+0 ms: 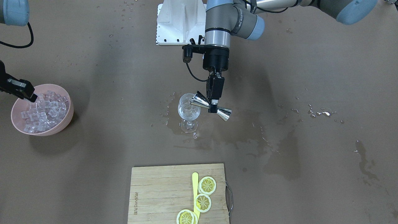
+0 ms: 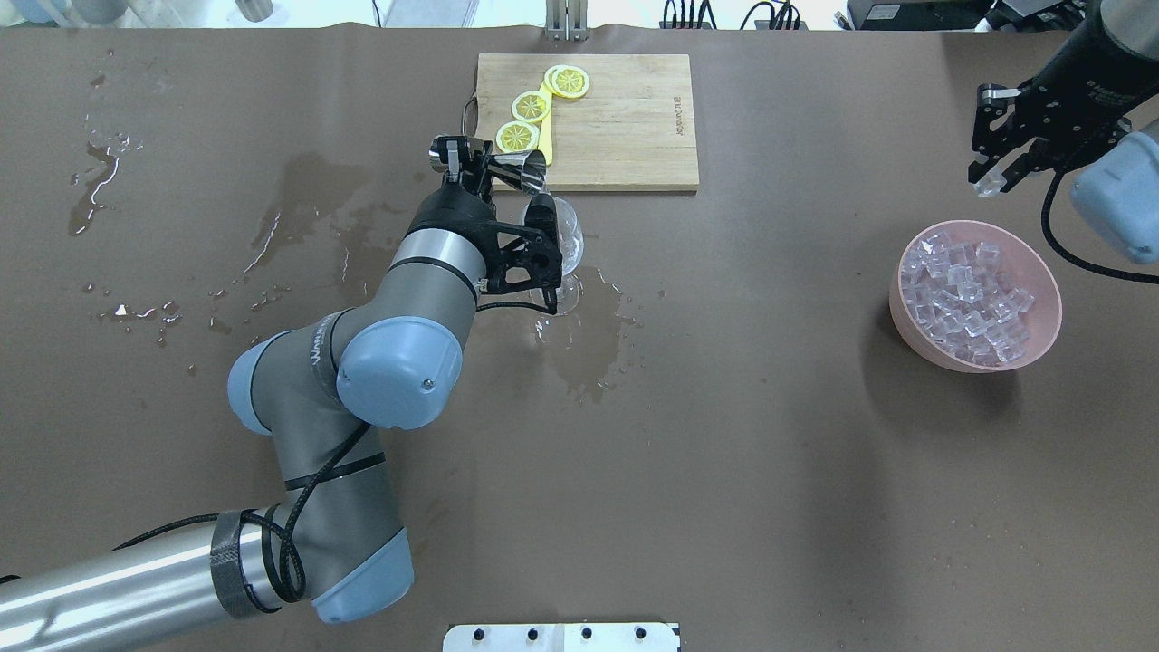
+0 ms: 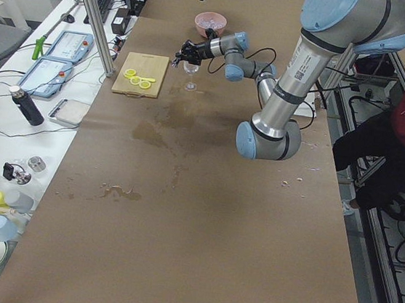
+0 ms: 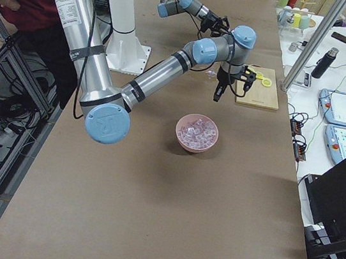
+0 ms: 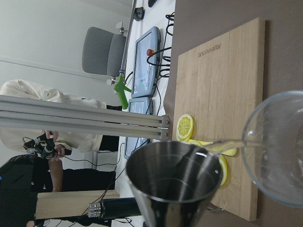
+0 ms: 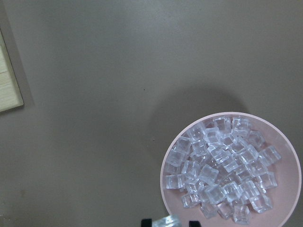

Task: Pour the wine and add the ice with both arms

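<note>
Surface (image 2: 724,453): brown sheet, wet streaks and a puddle (image 2: 589,349) around the glass foot. Left arm (image 2: 398,299) reaches to mid-surface; right arm (image 2: 1118,195) sits over the far end by the bowl. Wooden cutting board (image 1: 161,193) with lemon slices (image 1: 207,185) lies just beyond the glass, not involved. Pink bowl (image 1: 67,119) is heaped with ice (image 1: 43,112), well apart from the glass. Stemmed glass (image 1: 188,112) is upright. Left gripper (image 1: 214,105) is clamped on the waist of the steel jigger (image 1: 199,101), which is tipped near horizontal with its lip over the glass rim. Right gripper (image 2: 989,177) is closed down to cube width on one ice cube (image 6: 168,221), hovering above the bowl's edge. Wine (image 5: 226,146): a thin clear thread runs from the jigger lip to the near rim of the glass, landing only just inside. Judged step: the pour, mid-way, ice not yet added. To do it well, nudge the lip further over the bowl of the glass so the stream lands away from the rim, roll the wrist slowly, and avoid knocking the glass. The puddle suggests spill risk. Bring the cube across only once the jigger is clear, and release it low.
</note>
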Robot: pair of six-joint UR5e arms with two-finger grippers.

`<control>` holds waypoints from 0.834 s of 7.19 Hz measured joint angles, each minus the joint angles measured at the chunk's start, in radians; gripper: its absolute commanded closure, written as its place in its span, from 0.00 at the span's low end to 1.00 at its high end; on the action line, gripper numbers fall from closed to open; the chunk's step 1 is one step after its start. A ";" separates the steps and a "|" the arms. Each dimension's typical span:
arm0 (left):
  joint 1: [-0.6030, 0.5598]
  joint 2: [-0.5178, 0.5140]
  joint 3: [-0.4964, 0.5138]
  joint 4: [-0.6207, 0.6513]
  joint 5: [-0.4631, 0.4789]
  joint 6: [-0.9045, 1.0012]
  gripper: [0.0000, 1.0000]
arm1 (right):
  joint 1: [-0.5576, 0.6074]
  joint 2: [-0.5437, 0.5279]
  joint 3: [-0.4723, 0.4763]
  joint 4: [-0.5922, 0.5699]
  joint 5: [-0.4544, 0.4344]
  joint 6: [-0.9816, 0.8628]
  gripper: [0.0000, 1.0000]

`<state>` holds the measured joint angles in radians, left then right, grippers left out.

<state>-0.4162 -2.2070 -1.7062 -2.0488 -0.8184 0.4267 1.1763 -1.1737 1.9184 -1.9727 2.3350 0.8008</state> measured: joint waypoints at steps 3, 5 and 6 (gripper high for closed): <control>-0.001 -0.001 -0.004 0.000 0.004 0.073 1.00 | -0.005 0.027 0.003 -0.033 0.001 0.001 0.85; -0.001 -0.001 -0.005 -0.001 0.011 0.114 1.00 | -0.012 0.046 0.006 -0.059 0.002 0.001 0.85; -0.001 -0.001 -0.004 -0.001 0.027 0.147 1.00 | -0.013 0.055 0.006 -0.068 0.003 0.001 0.85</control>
<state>-0.4172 -2.2076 -1.7099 -2.0494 -0.7913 0.5737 1.1630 -1.1190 1.9240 -2.0412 2.3382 0.8021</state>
